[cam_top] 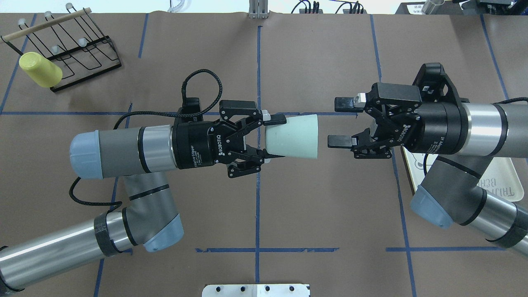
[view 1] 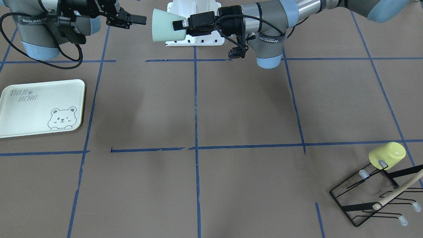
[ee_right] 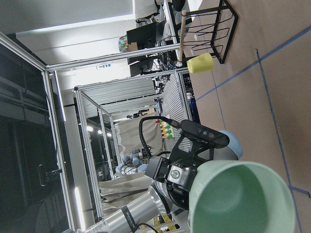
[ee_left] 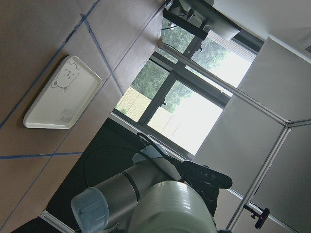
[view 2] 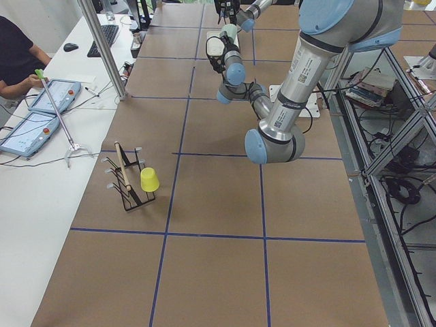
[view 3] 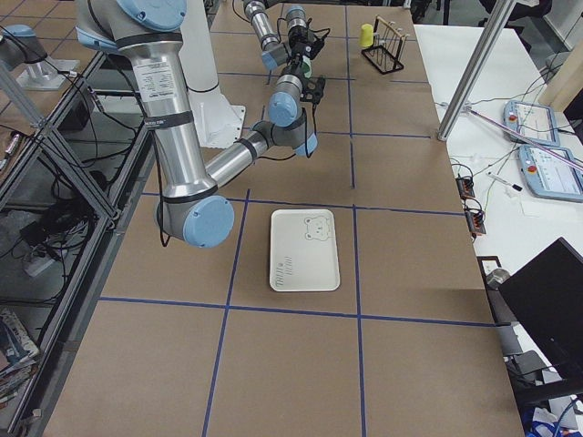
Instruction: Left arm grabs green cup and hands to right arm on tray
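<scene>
My left gripper (cam_top: 275,138) is shut on the narrow base of the pale green cup (cam_top: 293,136) and holds it on its side in the air above the table's middle. The cup's open mouth faces my right gripper (cam_top: 339,122), which is open and empty a short gap from the rim. The front view shows the same: cup (view 1: 165,25), left gripper (view 1: 180,24), right gripper (view 1: 135,19). The right wrist view looks into the cup's mouth (ee_right: 243,199). The cream tray with the bear drawing (view 1: 19,112) lies flat and empty on the table; in the overhead view the right arm hides most of it (cam_top: 509,181).
A yellow cup (cam_top: 40,70) sits upside down on a black wire rack (cam_top: 82,45) with a wooden handle, at the far left corner. The robot's white base plate (cam_top: 255,290) is at the near edge. Blue tape lines mark the brown table.
</scene>
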Motion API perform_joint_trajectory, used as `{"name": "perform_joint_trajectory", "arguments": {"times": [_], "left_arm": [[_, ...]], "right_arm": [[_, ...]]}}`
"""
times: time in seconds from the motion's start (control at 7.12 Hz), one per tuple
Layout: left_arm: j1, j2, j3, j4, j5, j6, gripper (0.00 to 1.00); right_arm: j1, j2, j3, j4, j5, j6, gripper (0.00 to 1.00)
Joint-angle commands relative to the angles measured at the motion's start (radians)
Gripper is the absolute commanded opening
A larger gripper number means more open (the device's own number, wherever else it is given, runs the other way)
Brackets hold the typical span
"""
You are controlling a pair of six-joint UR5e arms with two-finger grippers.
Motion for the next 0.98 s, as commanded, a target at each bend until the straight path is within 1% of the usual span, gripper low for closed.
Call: {"name": "perform_joint_trajectory", "arguments": {"times": [0.0, 0.42, 0.56, 0.84], "left_arm": [[0.012, -0.003, -0.002, 0.000, 0.000, 0.000, 0.05], [0.015, -0.012, -0.004, 0.000, 0.001, 0.002, 0.06], [0.020, -0.014, -0.004, 0.001, 0.001, 0.002, 0.06], [0.023, -0.021, 0.000, 0.001, 0.003, 0.003, 0.08]], "right_arm": [[-0.002, 0.009, -0.003, -0.001, -0.020, -0.002, 0.96], [-0.010, 0.010, -0.004, -0.001, -0.036, -0.006, 0.96], [-0.013, 0.013, -0.004, -0.003, -0.043, -0.006, 0.94], [-0.027, 0.015, -0.004, -0.001, -0.045, -0.008, 0.85]]}}
